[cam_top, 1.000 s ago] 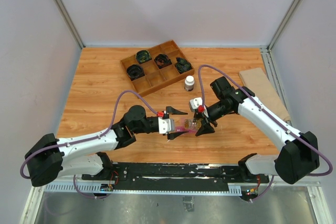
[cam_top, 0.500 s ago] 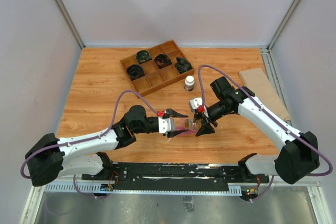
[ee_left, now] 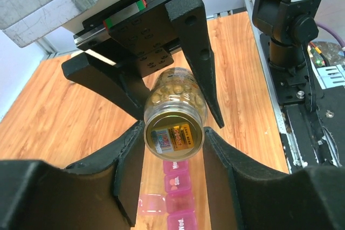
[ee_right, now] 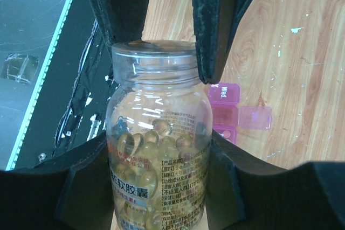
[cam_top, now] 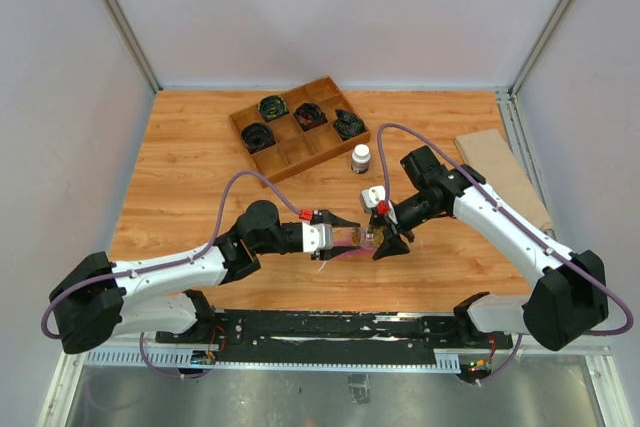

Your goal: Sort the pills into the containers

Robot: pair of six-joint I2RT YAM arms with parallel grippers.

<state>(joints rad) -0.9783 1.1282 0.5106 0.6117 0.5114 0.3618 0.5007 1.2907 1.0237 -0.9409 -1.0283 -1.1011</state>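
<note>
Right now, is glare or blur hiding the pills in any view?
Right wrist: glare streaks the jar, yet the pills show clearly. Left wrist: jar sharp, the near fingers dark and soft, pink containers cut off at the bottom. Top external: even light, soft shadows, pills too small to see.

Between my right fingers point(ee_right: 81, 187) the glass jar point(ee_right: 156, 133) runs off the picture's bottom edge, base unseen. Beyond its neck the pink containers point(ee_right: 225, 116) sit half covered by the jar and my right fingers. From overhead the pills point(ee_right: 153, 138) are too small to make out.
</note>
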